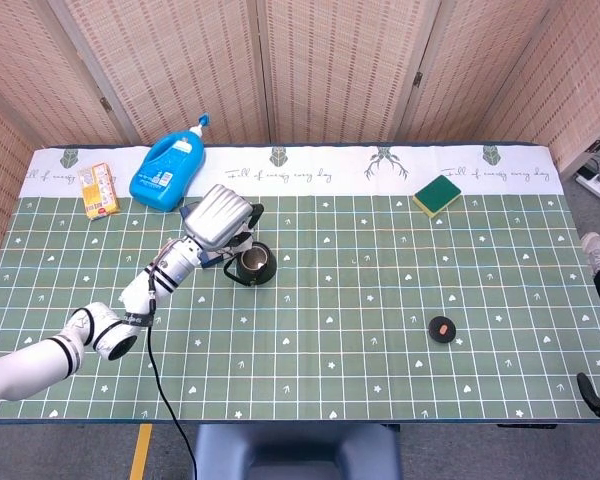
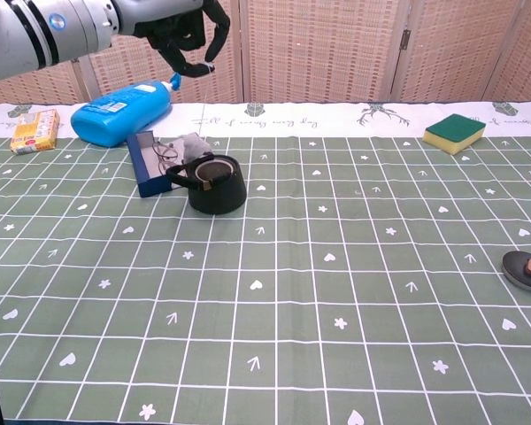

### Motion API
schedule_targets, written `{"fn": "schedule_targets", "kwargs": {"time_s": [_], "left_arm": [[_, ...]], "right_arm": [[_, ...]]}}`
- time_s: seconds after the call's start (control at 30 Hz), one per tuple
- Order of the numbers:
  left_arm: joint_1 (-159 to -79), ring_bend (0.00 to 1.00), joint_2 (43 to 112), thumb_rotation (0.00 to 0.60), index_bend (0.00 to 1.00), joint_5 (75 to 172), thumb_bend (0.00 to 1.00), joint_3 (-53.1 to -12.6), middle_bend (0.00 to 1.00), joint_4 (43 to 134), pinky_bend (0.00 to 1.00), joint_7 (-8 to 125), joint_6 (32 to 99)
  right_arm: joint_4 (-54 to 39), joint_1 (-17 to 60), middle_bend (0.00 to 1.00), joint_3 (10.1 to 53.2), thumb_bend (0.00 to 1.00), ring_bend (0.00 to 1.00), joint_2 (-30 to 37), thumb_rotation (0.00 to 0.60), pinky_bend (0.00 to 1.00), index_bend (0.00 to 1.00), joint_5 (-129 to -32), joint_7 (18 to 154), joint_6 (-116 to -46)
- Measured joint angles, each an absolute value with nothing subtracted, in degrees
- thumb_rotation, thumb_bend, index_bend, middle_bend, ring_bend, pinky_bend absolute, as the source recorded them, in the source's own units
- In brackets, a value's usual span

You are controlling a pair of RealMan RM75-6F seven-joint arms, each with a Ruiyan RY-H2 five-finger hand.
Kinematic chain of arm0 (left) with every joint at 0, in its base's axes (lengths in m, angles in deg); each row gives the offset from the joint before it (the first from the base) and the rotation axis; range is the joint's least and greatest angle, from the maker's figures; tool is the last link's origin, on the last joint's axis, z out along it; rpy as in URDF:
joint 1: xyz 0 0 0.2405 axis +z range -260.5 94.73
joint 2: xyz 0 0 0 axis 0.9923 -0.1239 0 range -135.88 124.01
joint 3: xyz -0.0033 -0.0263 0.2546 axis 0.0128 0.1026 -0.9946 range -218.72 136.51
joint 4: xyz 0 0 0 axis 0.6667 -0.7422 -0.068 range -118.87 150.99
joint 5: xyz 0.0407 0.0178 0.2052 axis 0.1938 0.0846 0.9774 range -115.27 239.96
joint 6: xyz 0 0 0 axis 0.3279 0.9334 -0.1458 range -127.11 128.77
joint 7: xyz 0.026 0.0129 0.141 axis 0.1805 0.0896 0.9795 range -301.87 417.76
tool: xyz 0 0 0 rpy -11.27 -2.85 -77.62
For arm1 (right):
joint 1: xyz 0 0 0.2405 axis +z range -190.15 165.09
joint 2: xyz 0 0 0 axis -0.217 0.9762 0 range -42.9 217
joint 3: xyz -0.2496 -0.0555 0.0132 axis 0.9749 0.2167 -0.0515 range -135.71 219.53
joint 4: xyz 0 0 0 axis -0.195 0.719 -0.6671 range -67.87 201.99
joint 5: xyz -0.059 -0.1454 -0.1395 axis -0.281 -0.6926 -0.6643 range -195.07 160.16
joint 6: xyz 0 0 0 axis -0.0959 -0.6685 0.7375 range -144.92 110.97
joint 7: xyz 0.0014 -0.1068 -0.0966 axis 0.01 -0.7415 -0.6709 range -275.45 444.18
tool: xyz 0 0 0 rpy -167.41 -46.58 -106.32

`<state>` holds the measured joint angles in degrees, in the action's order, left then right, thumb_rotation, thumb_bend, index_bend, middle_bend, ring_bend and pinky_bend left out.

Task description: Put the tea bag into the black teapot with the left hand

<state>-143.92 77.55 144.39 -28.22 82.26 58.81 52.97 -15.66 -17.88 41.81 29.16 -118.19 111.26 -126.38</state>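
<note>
The black teapot [image 1: 252, 264] [image 2: 218, 184] stands open-topped on the green cloth, its handle toward the blue box [image 2: 146, 164] just left of it. A pale tea bag [image 2: 192, 142] sits bunched at the box's right end, beside the teapot's rim. My left hand [image 1: 223, 218] [image 2: 188, 31] hovers high above the box and teapot, with its fingertips [image 2: 205, 64] pinched together. A faint thread seems to run from them down to the tea bag. In the head view the hand hides the tea bag and most of the box. My right hand is at the right edge of the head view.
The teapot's lid [image 1: 441, 329] [image 2: 524, 267] lies far right on the cloth. A blue detergent bottle [image 1: 167, 172] [image 2: 119, 111] and a yellow packet [image 1: 99, 189] [image 2: 34, 129] lie at the back left. A green-yellow sponge [image 1: 437, 194] [image 2: 454, 132] is at the back right.
</note>
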Motion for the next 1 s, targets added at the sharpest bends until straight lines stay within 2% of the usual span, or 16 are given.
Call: {"fn": "schedule_targets", "kwargs": {"time_s": [0.6, 1.0], "left_arm": [[-143.45, 1.00, 76.85, 0.600, 0.69, 143.71, 0.54, -29.47, 1.00, 87.76, 1.00, 63.97, 53.10], [-140.72, 1.00, 81.91, 0.600, 0.68, 145.55, 0.54, -33.33, 1.00, 79.92, 1.00, 55.07, 53.99]], "right_arm": [[-14.42, -18.61, 0.00, 42.18, 0.42, 0.00, 28.47, 0.600, 0.00, 0.00, -119.90, 110.83, -128.30], [-15.15, -18.06, 0.00, 42.39, 0.42, 0.00, 28.64, 0.600, 0.00, 0.00, -120.11, 109.56, -127.01]]}}
